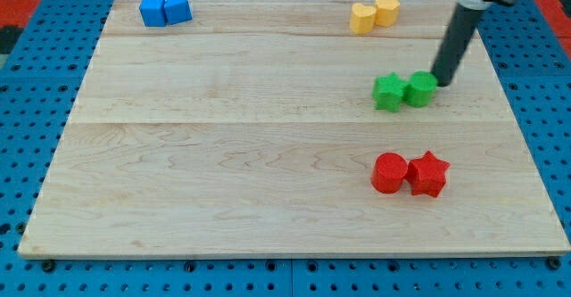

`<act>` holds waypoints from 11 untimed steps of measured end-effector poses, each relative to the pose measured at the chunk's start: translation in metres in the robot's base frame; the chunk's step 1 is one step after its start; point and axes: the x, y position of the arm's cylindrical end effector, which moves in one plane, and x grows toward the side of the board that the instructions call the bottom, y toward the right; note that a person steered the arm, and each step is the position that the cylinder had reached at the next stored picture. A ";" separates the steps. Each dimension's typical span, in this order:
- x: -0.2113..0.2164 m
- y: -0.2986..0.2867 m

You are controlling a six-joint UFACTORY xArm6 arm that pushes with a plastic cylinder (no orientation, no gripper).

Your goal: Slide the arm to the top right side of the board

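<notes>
My tip [441, 82] rests on the wooden board [223, 154] at the view's right, in the upper half. It sits just right of a green cylinder-like block [420, 89], which touches a green star block [388, 92] on its left. The dark rod rises from the tip toward the view's top right corner. Two yellow blocks [374, 14] lie together near the board's top edge, up and left of the tip.
Two blue blocks [164, 10] sit together at the top left. A red cylinder [389, 173] and a red star block [427, 174] sit side by side at the lower right. A blue pegboard [27, 110] surrounds the board.
</notes>
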 end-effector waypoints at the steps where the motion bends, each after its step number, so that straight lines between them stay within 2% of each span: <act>1: -0.005 -0.001; 2: -0.027 0.029; 4: -0.057 0.029; 7: -0.058 0.033; 9: -0.078 0.086; 11: -0.084 0.101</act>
